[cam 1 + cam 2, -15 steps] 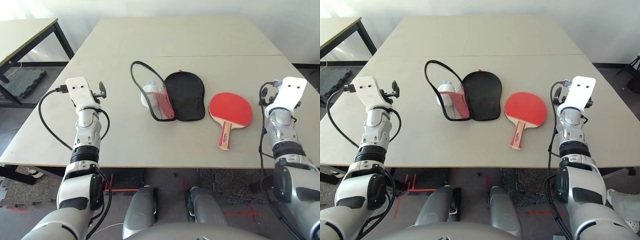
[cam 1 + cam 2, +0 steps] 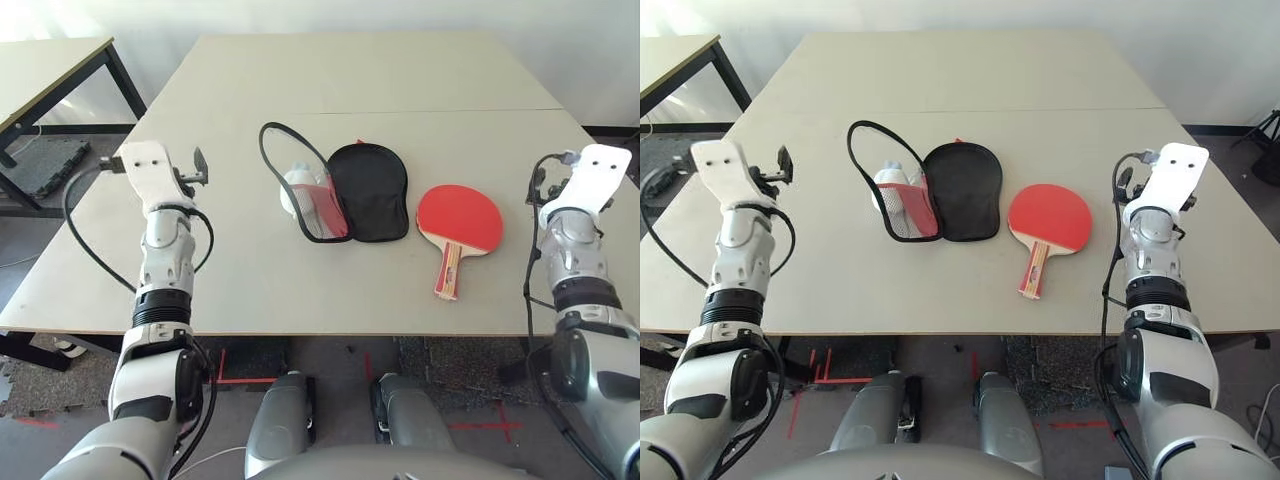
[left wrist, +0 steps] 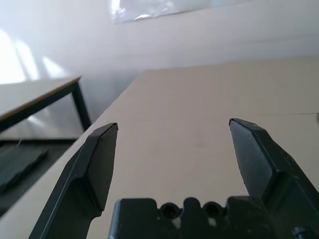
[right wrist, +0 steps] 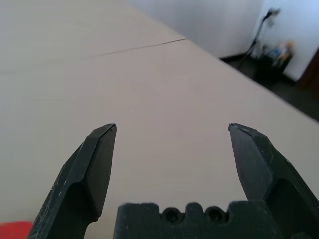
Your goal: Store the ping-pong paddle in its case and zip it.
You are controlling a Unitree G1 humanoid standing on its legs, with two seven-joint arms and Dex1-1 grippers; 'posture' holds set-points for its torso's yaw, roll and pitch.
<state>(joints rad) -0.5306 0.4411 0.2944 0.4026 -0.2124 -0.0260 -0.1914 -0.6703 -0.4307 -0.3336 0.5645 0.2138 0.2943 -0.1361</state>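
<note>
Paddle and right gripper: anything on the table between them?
Nothing. In the left eye view only bare table separates the paddle from the right gripper, whose jaws stand open.

The case (image 2: 345, 192) partly hides a white object (image 2: 297, 186).

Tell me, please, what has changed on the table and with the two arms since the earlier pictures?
Both arms moved outward: the left gripper swung further left, and the right gripper further right. Both are open and hold nothing. The ping-pong paddle and the open case lie where they were on the table.
</note>
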